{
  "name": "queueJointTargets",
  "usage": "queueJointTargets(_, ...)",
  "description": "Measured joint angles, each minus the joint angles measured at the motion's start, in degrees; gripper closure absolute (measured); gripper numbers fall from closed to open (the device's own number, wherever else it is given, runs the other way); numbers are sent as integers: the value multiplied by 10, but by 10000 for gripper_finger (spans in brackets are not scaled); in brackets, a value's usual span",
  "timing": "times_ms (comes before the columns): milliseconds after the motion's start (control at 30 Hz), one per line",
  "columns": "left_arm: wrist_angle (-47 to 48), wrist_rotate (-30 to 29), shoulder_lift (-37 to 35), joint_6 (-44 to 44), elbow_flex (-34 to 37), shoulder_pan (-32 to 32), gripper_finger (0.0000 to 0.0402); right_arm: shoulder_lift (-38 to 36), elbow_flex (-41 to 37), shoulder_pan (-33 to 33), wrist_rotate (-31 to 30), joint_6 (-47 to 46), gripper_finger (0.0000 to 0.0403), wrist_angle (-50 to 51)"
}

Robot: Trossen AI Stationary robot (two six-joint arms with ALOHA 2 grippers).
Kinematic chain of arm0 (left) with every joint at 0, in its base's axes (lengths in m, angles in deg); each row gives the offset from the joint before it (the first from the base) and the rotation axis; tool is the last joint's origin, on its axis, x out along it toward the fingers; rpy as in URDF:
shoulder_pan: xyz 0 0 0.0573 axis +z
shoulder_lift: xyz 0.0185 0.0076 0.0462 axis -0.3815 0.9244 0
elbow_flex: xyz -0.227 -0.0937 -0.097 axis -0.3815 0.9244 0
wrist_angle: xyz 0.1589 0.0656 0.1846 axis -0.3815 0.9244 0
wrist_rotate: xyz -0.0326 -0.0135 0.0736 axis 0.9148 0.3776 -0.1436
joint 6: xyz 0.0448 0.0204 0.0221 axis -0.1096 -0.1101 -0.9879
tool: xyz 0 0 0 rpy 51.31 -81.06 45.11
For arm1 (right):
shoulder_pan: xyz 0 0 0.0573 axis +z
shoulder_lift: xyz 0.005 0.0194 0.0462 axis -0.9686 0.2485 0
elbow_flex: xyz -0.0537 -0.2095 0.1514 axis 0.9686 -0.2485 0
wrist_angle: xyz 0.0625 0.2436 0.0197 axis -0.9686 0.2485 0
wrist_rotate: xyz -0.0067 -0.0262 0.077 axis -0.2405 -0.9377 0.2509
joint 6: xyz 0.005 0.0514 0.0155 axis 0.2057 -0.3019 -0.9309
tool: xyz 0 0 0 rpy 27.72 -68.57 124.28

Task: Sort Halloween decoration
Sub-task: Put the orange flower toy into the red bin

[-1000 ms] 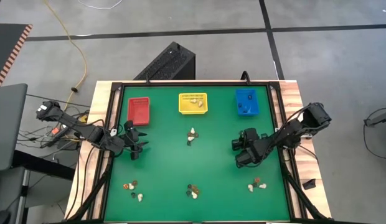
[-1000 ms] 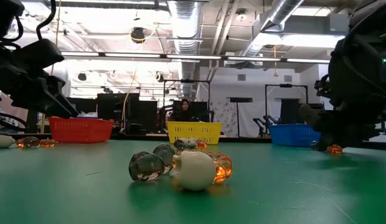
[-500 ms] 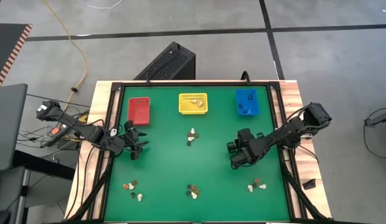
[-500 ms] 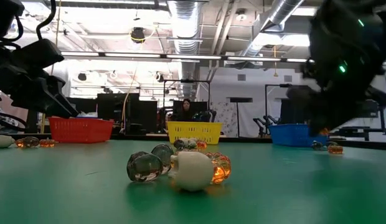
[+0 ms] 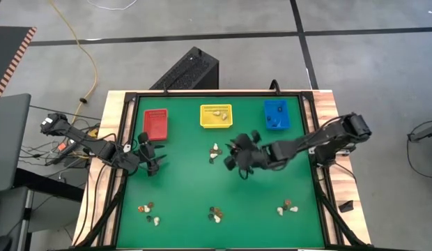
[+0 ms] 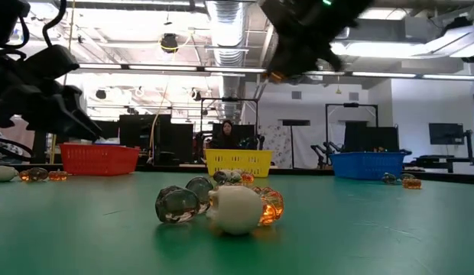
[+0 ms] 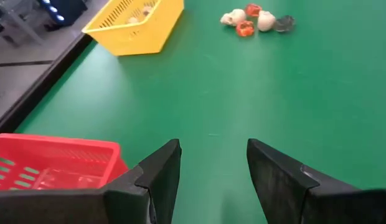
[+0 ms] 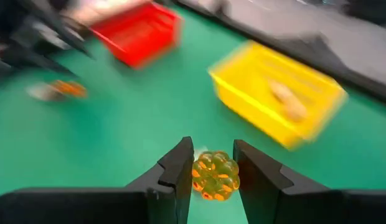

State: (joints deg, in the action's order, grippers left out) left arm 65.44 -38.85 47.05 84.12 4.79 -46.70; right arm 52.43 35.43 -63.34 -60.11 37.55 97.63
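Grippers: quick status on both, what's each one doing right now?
Left gripper: open, empty, beside the red bin.
Right gripper: shut on an orange trinket, mid-table.

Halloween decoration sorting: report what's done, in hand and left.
Done: a cream trinket lies in the yellow bin.
In hand: the right gripper holds an orange trinket above mid-table.
Left: several clusters remain on the green mat. The left gripper is open near the red bin.
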Motion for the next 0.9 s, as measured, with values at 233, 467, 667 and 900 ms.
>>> queueJointTargets(233,-2,19,0,2,0,0,226,21,1,-93,185,167,267,-227)
queueJointTargets(467,-62,29,0,164,0,0,226,144,25,-165,323,196,267,-411)
queueJointTargets(667,-115,19,0,198,0,0,226,297,176,-199,412,217,267,-428)
queueJointTargets(900,-98,32,-40,74,-91,-1,226,435,370,-223,470,219,266,-405)
